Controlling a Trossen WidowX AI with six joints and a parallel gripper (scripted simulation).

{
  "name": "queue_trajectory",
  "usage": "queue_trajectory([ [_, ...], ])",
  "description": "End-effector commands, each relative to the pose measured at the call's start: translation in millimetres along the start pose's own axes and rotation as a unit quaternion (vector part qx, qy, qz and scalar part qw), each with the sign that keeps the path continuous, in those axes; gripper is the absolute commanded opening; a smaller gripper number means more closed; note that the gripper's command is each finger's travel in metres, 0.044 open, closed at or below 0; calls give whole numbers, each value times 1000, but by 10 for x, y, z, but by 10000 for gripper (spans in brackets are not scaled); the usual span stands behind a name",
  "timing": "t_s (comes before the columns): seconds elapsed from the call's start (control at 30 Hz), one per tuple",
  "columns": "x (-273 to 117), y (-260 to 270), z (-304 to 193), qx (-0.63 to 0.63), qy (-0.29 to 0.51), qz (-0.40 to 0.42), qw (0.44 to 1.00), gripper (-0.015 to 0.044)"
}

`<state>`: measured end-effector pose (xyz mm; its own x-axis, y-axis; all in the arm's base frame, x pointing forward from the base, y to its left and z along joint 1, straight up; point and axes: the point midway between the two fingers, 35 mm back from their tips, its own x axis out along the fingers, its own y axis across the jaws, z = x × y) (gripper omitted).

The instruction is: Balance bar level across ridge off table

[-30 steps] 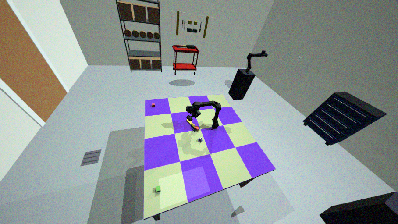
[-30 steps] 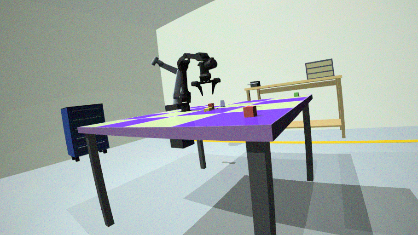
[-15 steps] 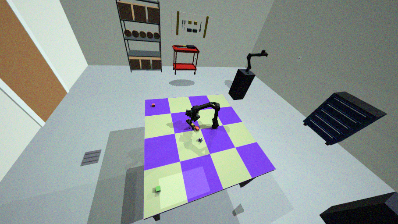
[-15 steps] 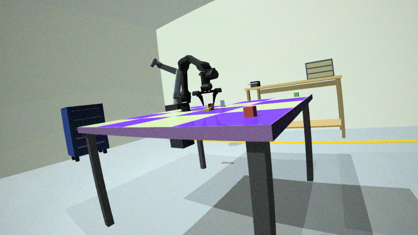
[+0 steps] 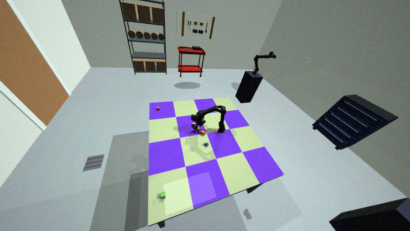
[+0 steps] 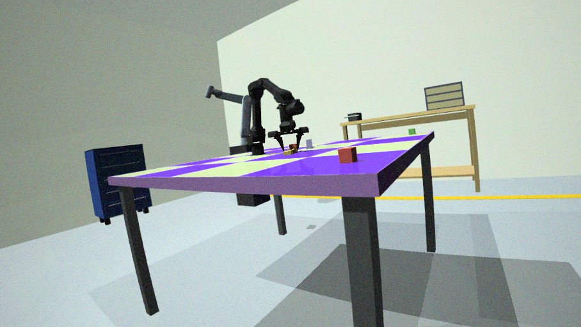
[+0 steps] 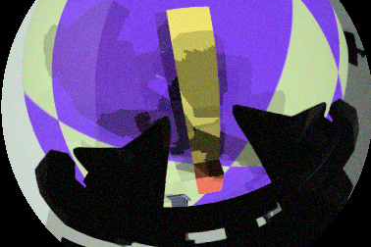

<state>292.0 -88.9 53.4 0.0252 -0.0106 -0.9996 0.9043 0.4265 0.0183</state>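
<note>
The bar [image 5: 198,129] [image 6: 288,151] [image 7: 198,76] is long and yellow with a red block [image 5: 202,131] [image 7: 210,184] at one end. It lies flat on the chequered table [image 5: 166,155] [image 6: 244,185]. My gripper [image 6: 290,149] [image 7: 201,115] is open and points down, low over the bar, one finger on each side of it. In the wrist view gaps show between the bar and both fingers. The ridge [image 5: 206,144] [image 6: 309,143] [image 7: 178,200] is small and grey-blue and stands on a pale square beyond the bar's red end, with nothing on it.
A loose red cube [image 5: 157,108] [image 6: 347,155] sits near one table corner. A green cube [image 5: 162,195] [image 6: 411,131] sits near another corner. The arm's base [image 5: 221,129] [image 6: 257,148] stands on the table close to the bar and ridge.
</note>
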Motion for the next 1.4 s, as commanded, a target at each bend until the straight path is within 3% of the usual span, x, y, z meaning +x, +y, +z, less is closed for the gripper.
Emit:
queue_trajectory([
  [0.0,55,-2,-7,3,1,1,1000,315],
  [0.43,57,-2,-7,3,1,1,1000,315],
  [0.63,56,-5,-5,0,0,-1,1000,157],
  [0.9,56,-5,-5,0,0,-1,1000,104],
  [1.03,-5,3,3,0,1,0,1000,0],
  [1.37,-256,27,24,1,1,0,1000,0],
])
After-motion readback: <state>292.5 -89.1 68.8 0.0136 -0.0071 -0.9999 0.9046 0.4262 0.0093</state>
